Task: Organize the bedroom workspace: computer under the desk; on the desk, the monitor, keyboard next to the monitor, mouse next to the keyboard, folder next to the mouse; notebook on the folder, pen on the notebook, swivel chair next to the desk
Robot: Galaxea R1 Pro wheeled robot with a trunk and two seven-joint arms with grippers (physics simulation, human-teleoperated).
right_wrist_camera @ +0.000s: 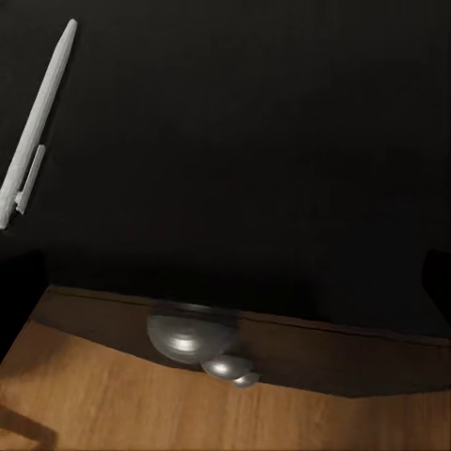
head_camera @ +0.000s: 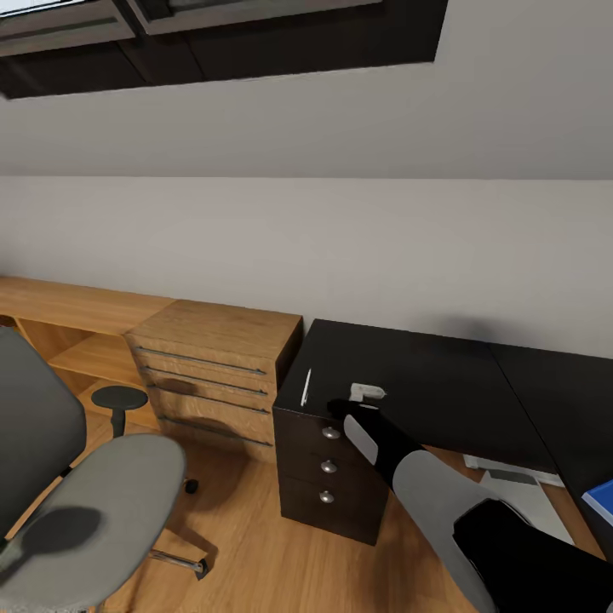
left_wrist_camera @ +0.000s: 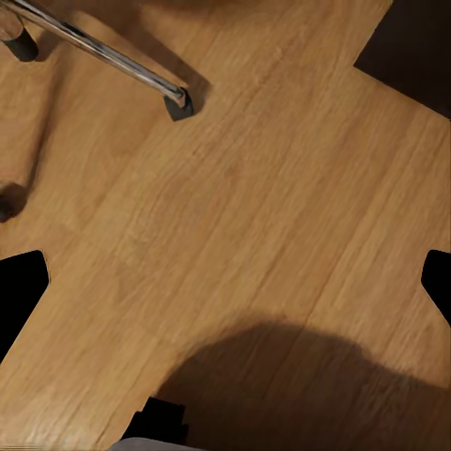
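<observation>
Pen (head_camera: 306, 387) along the desk (head_camera: 443, 383) left edge, just left of the right gripper (head_camera: 364, 394); jaw state unclear.

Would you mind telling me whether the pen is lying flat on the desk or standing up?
Lying flat. The pen rests lengthwise on the black top of the desk, near the edge above the drawer knobs.

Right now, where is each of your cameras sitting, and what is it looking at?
Head view: up on my head, looking forward and down at the desk, the swivel chair and my right arm.
Left wrist view: on my left arm, facing the wood floor and a chair leg.
Right wrist view: on my right arm, facing the desk's edge.
Shared: head and right wrist views both show the pen.
</observation>
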